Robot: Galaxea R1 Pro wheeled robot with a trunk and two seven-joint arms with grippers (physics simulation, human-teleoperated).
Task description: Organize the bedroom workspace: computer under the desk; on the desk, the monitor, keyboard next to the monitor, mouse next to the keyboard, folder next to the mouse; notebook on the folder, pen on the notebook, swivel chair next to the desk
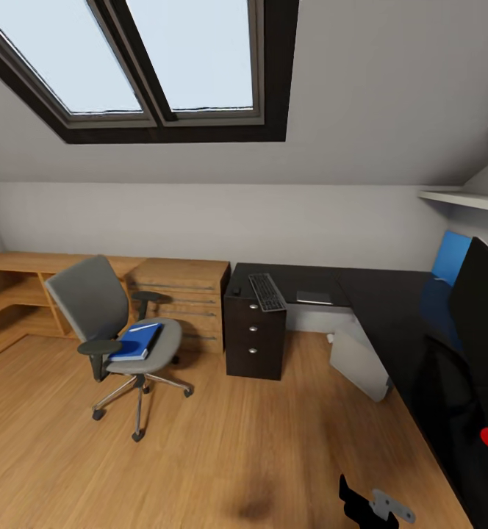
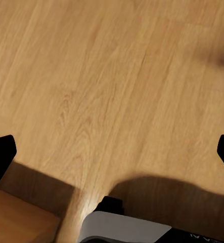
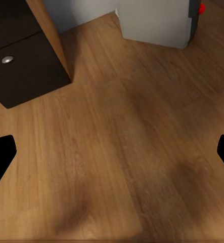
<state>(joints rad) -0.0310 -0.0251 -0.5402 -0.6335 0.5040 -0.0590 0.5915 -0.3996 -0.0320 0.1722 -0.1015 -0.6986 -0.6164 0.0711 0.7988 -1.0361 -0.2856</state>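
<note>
The grey swivel chair (image 1: 104, 316) stands on the wood floor at the left, apart from the desk. A blue folder (image 1: 135, 342) lies on its seat with a white pen (image 1: 143, 327) on top. On the black L-shaped desk (image 1: 376, 294) I see the keyboard (image 1: 266, 292), a small dark mouse (image 1: 236, 291) beside it and a flat dark notebook-like item (image 1: 314, 297). The monitor (image 1: 483, 308) rises at the right edge. The white computer tower (image 1: 358, 356) (image 3: 152, 20) sits under the desk. My left gripper (image 2: 112, 157) and right gripper (image 3: 112, 157) both hang open over bare floor.
A dark drawer cabinet (image 1: 253, 338) (image 3: 20, 66) stands under the desk's left end. Low wooden shelving (image 1: 23, 294) and wooden drawers (image 1: 181, 294) line the back wall under the sloped skylight. White wall shelves (image 1: 464, 198) hang at the right. A blue panel (image 1: 448, 257) shows behind the monitor.
</note>
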